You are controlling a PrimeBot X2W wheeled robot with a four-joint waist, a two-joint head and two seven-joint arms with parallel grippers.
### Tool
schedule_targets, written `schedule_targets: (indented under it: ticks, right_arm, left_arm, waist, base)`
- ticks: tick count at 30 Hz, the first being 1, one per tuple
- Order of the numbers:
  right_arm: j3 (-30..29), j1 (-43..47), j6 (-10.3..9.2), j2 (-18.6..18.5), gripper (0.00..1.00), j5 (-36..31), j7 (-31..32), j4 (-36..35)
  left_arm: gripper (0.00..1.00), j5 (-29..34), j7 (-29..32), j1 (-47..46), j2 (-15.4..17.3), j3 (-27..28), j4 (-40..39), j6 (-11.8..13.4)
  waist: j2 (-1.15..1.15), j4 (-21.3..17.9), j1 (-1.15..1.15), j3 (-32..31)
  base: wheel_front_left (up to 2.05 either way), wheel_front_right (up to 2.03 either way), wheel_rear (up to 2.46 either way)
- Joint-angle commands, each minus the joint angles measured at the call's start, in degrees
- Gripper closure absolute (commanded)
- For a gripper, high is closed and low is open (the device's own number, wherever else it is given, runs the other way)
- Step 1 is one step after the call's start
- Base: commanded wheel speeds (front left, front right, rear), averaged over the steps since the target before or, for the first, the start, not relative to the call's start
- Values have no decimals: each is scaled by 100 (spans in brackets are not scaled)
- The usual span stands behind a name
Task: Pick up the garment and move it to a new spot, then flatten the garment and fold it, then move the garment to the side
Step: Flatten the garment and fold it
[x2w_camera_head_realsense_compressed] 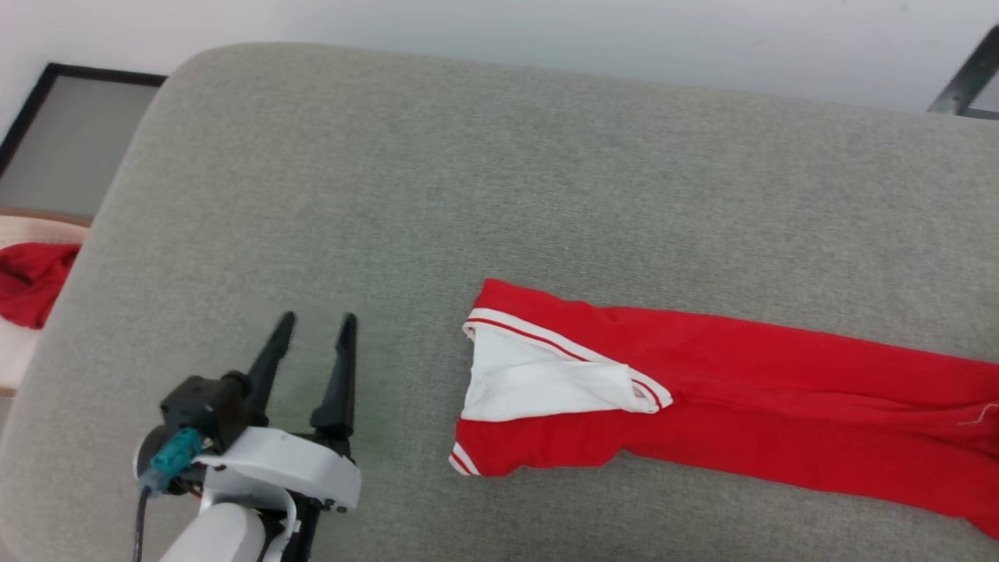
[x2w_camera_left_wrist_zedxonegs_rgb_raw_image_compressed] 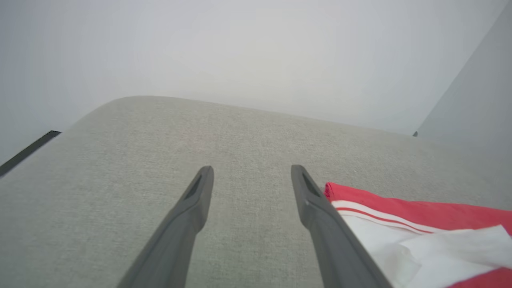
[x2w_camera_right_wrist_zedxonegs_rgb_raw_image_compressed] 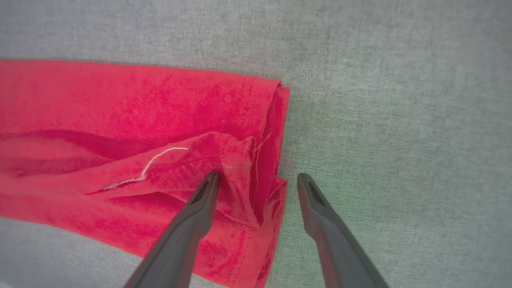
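Red T-shirt (x2w_camera_head_realsense_compressed: pixel 702 390) is lying in a long strip along the cushion's (x2w_camera_head_realsense_compressed: pixel 390 195) near right edge. Left tool (x2w_camera_head_realsense_compressed: pixel 318 318) is hovering wide open beside the sleeve end, and right tool (x2w_camera_right_wrist_zedxonegs_rgb_raw_image_compressed: pixel 259 176) is straddling the hem, wide open too. I'm guessing it's mid-fold, so next it needs both ends pinched.

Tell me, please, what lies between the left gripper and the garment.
Nothing but bare grey cushion; the head view shows that stretch between the left gripper and the white-sleeved end of the garment.

Home-like room — grey upholstered cushion (x2w_camera_head_realsense_compressed: pixel 390 195) (sofa-like) against white wall (x2w_camera_head_realsense_compressed: pixel 546 31)
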Motion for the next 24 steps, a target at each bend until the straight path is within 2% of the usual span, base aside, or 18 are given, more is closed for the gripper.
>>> schedule_targets:
  ticks: [1,4,9,15,16,17,18,19,20,21,24]
  right_arm:
    - [23,-52,-2,31,0,-19,44,28]
    - [78,-85,-2,74,0,-110,237,164]
    - [185,-82,-2,201,0,-243,399,431]
    - [296,5,-5,330,0,-311,418,672]
    - [319,8,-5,339,3,-323,423,688]
    - [345,3,-5,357,37,-340,415,700]
    - [367,-4,-5,375,56,-353,405,710]
    - [391,-12,-5,387,60,-357,390,716]
    - [417,-25,-5,400,78,-361,381,721]
    - [443,-38,-4,408,100,-358,360,719]
    - [478,-71,-4,447,100,-342,319,731]
  left_arm:
    - [0,80,1,59,-58,73,1,-39]
    - [0,504,1,149,-242,400,14,-176]
    - [0,1158,1,151,-472,593,176,-377]
    - [0,1520,1,121,-764,808,431,-642]
    - [0,1563,1,119,-791,849,460,-683]
    - [0,1601,0,119,-824,900,489,-726]
    - [0,1639,0,121,-857,937,521,-772]
    - [0,1676,0,123,-882,972,548,-801]
    - [0,1723,0,124,-904,1016,573,-834]
    - [0,1749,0,126,-928,1052,591,-866]
    - [0,1841,0,133,-1000,1155,626,-959]
  waist:
    - [0,84,0,-18]
    - [0,125,0,-13]
    - [0,144,0,61]
    - [0,114,0,118]
    - [0,107,0,118]
    - [0,98,0,115]
    - [0,91,0,110]
    - [0,84,0,107]
    - [0,77,0,104]
    - [0,74,0,100]
    - [0,75,0,89]
  base:
    - [0,0,0]
    - [0,0,0]
    - [0,0,0]
    - [0,0,0]
    - [0,0,0]
    - [0,0,0]
    - [0,0,0]
    - [0,0,0]
    - [0,0,0]
    - [0,0,0]
    - [0,0,0]
